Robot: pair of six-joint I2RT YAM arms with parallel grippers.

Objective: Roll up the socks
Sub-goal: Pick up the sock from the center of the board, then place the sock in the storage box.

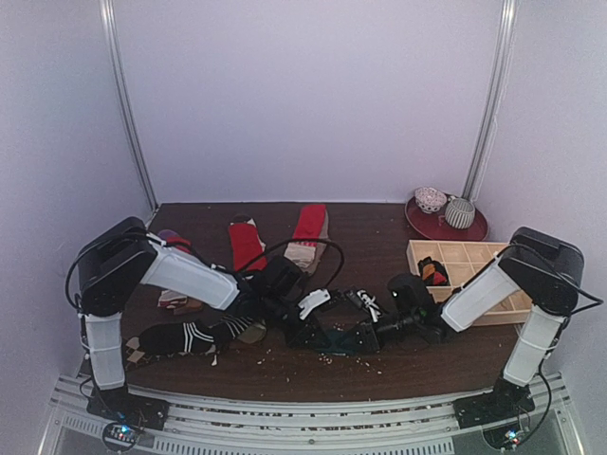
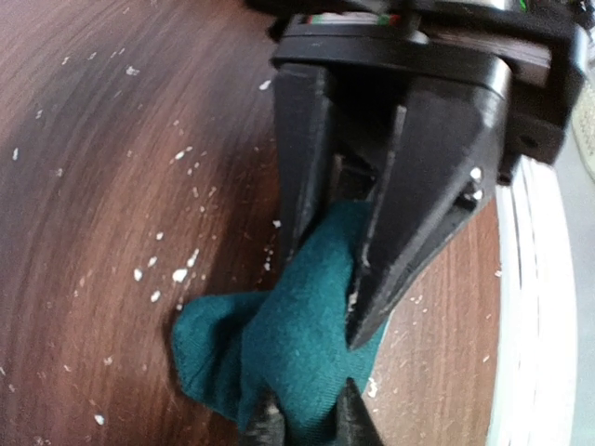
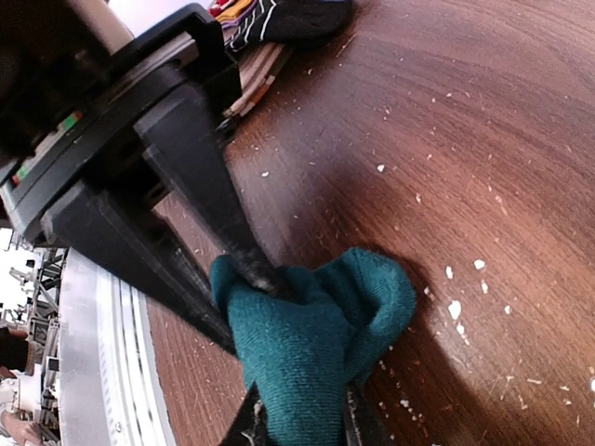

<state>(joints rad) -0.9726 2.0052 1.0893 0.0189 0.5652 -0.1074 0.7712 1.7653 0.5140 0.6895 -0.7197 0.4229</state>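
A dark teal sock (image 1: 340, 337) lies bunched on the brown table (image 1: 379, 232) between both grippers. My left gripper (image 1: 319, 330) is shut on one end of it; its fingertips (image 2: 268, 423) pinch the teal fabric (image 2: 297, 344). My right gripper (image 1: 366, 334) is shut on the other end (image 3: 307, 372). In the left wrist view the right gripper (image 2: 325, 297) clamps the sock from above. In the right wrist view the left gripper (image 3: 244, 307) bites it at the upper left. A red-and-beige pair (image 1: 248, 243) lies flat at the back. A black-and-white striped sock (image 1: 185, 336) lies under the left arm.
A wooden divided box (image 1: 474, 267) at the right holds a dark roll with orange (image 1: 432, 272). A red plate (image 1: 446, 226) with two rolled balls stands at the back right. A second red-and-beige sock (image 1: 308, 232) lies mid-back. White crumbs dot the table. A metal rail (image 1: 303, 412) runs along the near edge.
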